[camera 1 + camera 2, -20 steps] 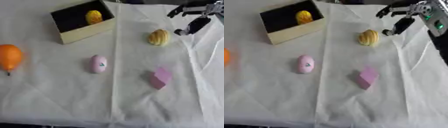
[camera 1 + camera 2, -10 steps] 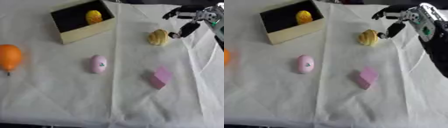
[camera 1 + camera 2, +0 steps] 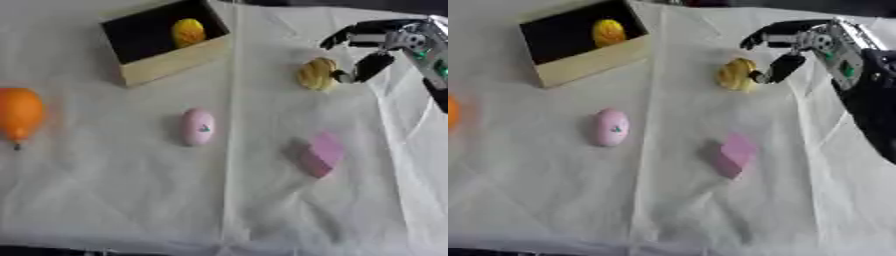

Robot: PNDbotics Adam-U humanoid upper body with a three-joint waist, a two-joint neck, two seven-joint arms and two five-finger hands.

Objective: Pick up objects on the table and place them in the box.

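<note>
Four loose items lie on the white-clothed desk [image 3: 131, 210]: one ribbed yellow shell-shaped object [image 3: 736, 74], touching the right hand [image 3: 794, 42] fingers [image 3: 779, 67], which are spread open, holding nothing; one pink egg [image 3: 612, 127]; one pink block [image 3: 735, 154]; one orange fruit [image 3: 19, 113]. One tan box with black interior [image 3: 166, 42] holds one yellow item [image 3: 188, 32].

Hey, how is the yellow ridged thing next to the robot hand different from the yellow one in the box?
The yellow ridged object lies out on the white cloth; the yellow rounded object sits inside the black-lined cardboard box. The right robot hand has a fingertip beside the ridged one; nothing is near the boxed one. The outer one shows ridges and looks paler; the boxed one looks deeper yellow. Both are small, roundish and yellow.
</note>
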